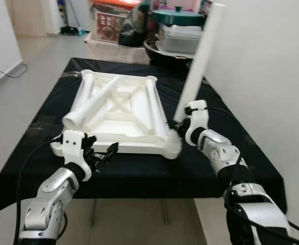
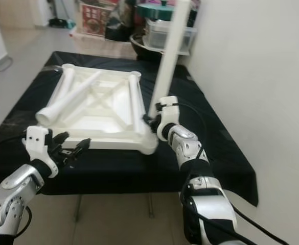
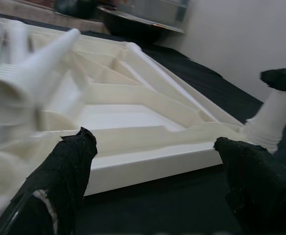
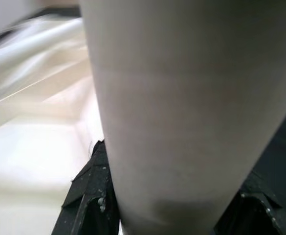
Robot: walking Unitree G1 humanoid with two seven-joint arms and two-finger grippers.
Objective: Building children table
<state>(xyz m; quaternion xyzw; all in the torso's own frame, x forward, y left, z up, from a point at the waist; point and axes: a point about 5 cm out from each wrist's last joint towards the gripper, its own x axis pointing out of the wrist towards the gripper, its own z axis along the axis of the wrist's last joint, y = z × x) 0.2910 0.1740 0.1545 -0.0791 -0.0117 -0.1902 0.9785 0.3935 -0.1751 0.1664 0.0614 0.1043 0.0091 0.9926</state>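
Right hand clamps long white plastic table leg low near threaded end, upright at upturned white plastic table's corner; stiff, light, slippery; left hand released.

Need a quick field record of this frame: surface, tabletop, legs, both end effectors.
surface: black cloth covering a table
tabletop: white tabletop, lying underside up on the cloth
loose legs: three white legs lying on the underside
held leg: white leg, nearly upright, lower end at the tabletop's near right corner
right end effector: shut on the leg near its lower end
left end effector: open, at the near edge of the tabletop, holding nothing
behind: storage boxes and clutter
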